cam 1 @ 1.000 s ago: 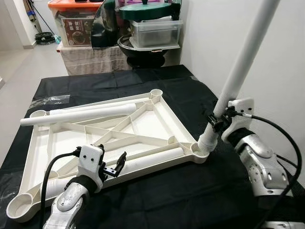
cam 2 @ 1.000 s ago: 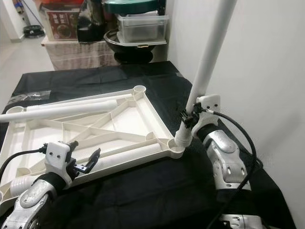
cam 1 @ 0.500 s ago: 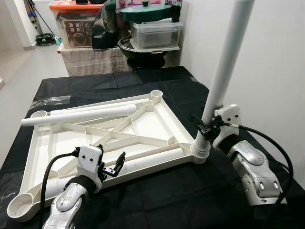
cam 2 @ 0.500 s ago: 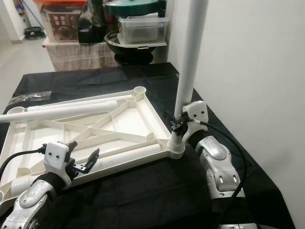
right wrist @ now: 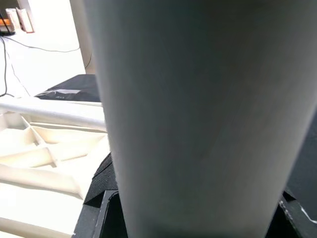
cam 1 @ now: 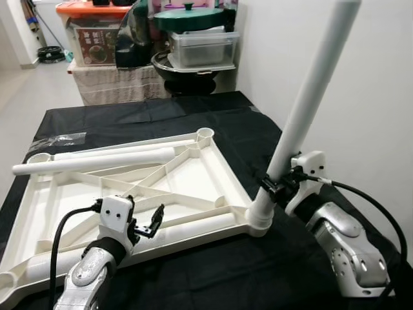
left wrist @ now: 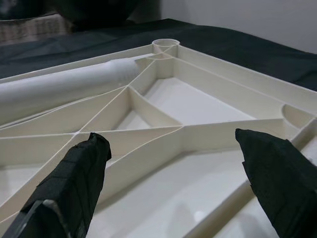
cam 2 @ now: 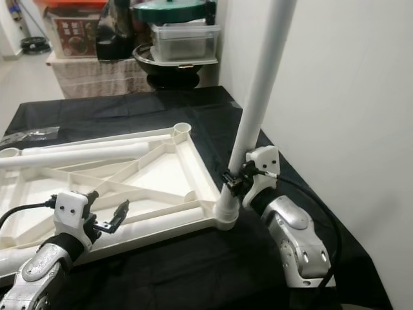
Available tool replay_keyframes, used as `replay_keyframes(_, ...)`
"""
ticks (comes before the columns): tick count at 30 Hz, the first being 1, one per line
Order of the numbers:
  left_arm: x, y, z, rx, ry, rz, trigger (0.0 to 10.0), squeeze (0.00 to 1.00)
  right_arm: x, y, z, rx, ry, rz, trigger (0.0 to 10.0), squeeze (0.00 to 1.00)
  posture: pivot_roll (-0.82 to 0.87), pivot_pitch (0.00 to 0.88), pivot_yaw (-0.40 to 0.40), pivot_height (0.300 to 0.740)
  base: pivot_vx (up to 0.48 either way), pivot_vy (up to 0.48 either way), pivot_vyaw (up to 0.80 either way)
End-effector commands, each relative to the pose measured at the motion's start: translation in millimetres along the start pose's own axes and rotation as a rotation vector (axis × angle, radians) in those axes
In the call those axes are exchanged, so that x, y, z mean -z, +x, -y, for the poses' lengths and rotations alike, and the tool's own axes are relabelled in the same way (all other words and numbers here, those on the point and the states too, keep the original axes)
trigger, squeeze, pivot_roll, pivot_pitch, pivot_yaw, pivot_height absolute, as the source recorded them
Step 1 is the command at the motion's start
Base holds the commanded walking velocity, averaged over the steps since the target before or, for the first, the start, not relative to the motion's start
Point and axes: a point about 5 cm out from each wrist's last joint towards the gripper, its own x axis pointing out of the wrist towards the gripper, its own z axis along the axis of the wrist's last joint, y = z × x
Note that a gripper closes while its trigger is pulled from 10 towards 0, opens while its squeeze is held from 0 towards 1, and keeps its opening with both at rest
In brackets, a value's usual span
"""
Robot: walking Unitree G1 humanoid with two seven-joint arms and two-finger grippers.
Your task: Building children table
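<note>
Half a second back the white leg (cam 1: 308, 106) stood near upright; now it leans up and away to the robot's right, foot at the corner socket (cam 1: 260, 224).

Head views: the right gripper (cam 1: 273, 188) clamps the leg low down, likely to steer its foot into the socket. The upturned tabletop (cam 1: 193, 166) lies on the black cloth (cam 1: 213, 271), ribs up, so the sockets face the legs. A second leg (cam 1: 97, 161) lies across it. The left gripper (cam 1: 147, 224) hovers over the near rim, fingers spread, holding nothing.

Left wrist view: two black fingertips (left wrist: 74, 178), wide apart, frame the ribs.

Right wrist view: the leg, pressed close between the fingers.
</note>
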Motion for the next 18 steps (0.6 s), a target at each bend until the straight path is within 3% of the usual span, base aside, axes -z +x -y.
replay_keyframes(1,4.2,0.4,-3.3,-0.006,0.002,-0.023,10.0,0.00,17.4,1.7,-8.9,-0.053,0.109,-0.058,0.0,0.00,0.01,0.000,-0.055,0.740,0.000,0.000,0.00)
replay_keyframes(5,5.4,0.4,-4.1,-0.012,0.010,-0.028,10.0,0.00,20.7,0.8,-5.6,-0.047,0.066,-0.073,0.0,0.00,0.01,0.000,-0.058,0.740,0.000,0.000,0.00)
replay_keyframes(11,7.2,-0.9,-3.8,-0.013,0.007,-0.033,10.0,0.00,28.3,0.1,-13.3,-0.070,0.028,-0.139,0.0,0.00,0.02,0.000,-0.059,0.740,0.000,0.000,0.00)
replay_keyframes(18,6.5,-1.9,-6.2,-0.027,0.019,-0.029,10.0,0.00,37.1,3.3,-0.5,0.145,-0.078,-0.230,0.0,0.00,0.02,0.000,-0.063,0.740,0.000,0.000,0.00)
